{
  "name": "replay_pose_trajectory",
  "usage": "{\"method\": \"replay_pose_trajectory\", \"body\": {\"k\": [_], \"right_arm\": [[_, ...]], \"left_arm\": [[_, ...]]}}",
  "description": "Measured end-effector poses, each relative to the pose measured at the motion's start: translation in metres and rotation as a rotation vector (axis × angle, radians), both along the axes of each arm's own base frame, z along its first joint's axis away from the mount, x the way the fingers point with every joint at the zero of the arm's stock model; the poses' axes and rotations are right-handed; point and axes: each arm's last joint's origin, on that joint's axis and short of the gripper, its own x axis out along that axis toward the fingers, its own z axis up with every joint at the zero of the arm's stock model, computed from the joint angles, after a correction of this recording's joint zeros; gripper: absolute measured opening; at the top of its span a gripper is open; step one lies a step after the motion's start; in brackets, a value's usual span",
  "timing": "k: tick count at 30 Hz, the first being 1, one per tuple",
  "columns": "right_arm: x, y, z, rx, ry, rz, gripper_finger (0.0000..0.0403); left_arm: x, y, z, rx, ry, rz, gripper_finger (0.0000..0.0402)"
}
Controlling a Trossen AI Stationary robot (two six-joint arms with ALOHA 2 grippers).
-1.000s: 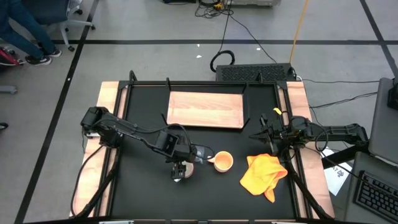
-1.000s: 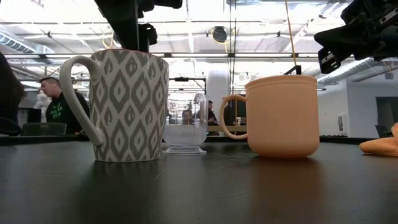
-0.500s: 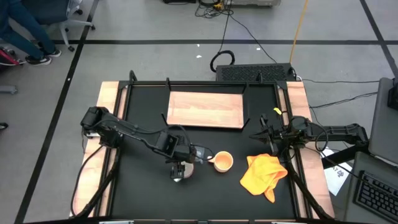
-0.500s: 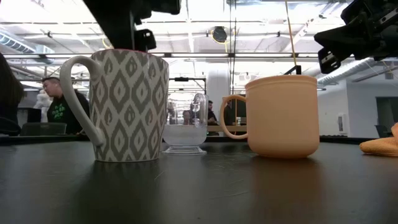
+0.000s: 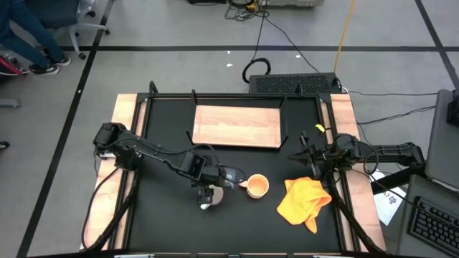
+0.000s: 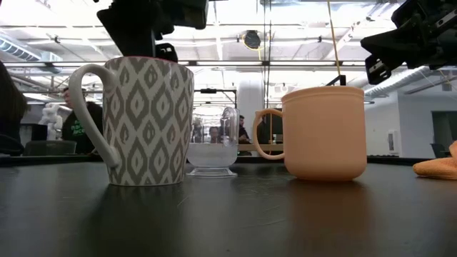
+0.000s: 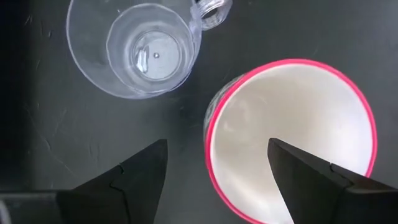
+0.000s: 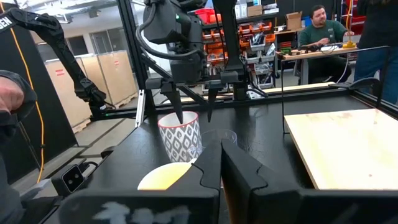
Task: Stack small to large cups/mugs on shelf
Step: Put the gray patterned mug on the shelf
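A white mug with a grey pattern and pink rim (image 6: 146,121) stands upright on the black table, nearest the front. Behind it stands a clear glass cup (image 6: 212,150), and to their right an orange mug (image 6: 325,133). My left gripper (image 7: 217,143) hangs open just above the white mug (image 7: 292,137), pointing down. One finger is over the mug's inside and the other outside its rim, on the side toward the glass cup (image 7: 149,53); neither touches. The light-wood shelf (image 5: 237,126) lies at the table's far middle. My right gripper (image 5: 301,155) waits shut at the right edge.
A crumpled yellow cloth (image 5: 303,201) lies at the near right, beside the orange mug (image 5: 257,185). The three vessels stand close together in a cluster. Black frame rails (image 5: 150,97) run round the table. People sit in the room beyond.
My left gripper has sunk a little toward the white mug's rim, staying open. The mugs and the glass cup have not moved.
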Motion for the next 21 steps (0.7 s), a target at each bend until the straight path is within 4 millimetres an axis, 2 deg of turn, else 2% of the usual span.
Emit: {"method": "replay_pose_trajectory", "body": {"k": [13, 21], "right_arm": [[0.0, 0.0, 0.0, 0.0, 0.0, 0.0, 0.0], [0.0, 0.0, 0.0, 0.0, 0.0, 0.0, 0.0]], "left_arm": [[0.0008, -0.0003, 0.0003, -0.003, -0.009, -0.005, 0.0273], [0.0008, -0.0005, 0.0003, -0.007, -0.009, -0.019, 0.0181]]}}
